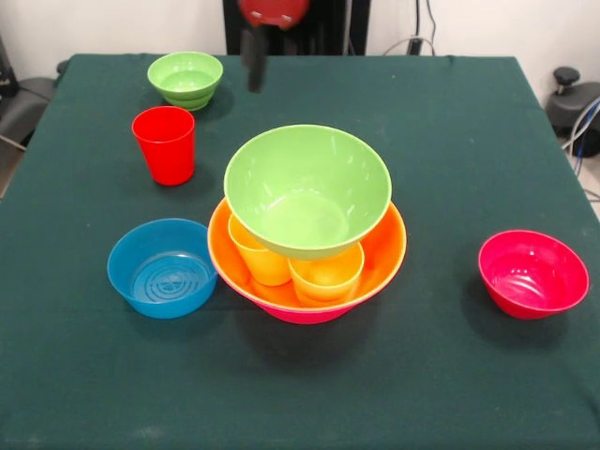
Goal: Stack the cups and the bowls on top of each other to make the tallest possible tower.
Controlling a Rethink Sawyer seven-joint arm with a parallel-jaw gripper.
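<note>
The tower stands mid-table in the front view: a large orange bowl (386, 251) nested in a large pink bowl (309, 313), with yellow cups (325, 277) inside, and a medium-large green bowl (307, 190) resting on the cups. A red cup (165, 143) stands upright to the left. A small blue bowl (162, 267) sits left of the tower, a small red bowl (532, 273) to the right, a small green bowl (186, 79) at the back left. My gripper (254, 64) hangs at the top edge, far behind the tower, holding nothing that I can see.
The dark green table (441, 122) has open cloth on the far right and along the near edge. The robot pedestal (323, 26) stands at the far side. Grey equipment (574, 98) sits off the table's right edge.
</note>
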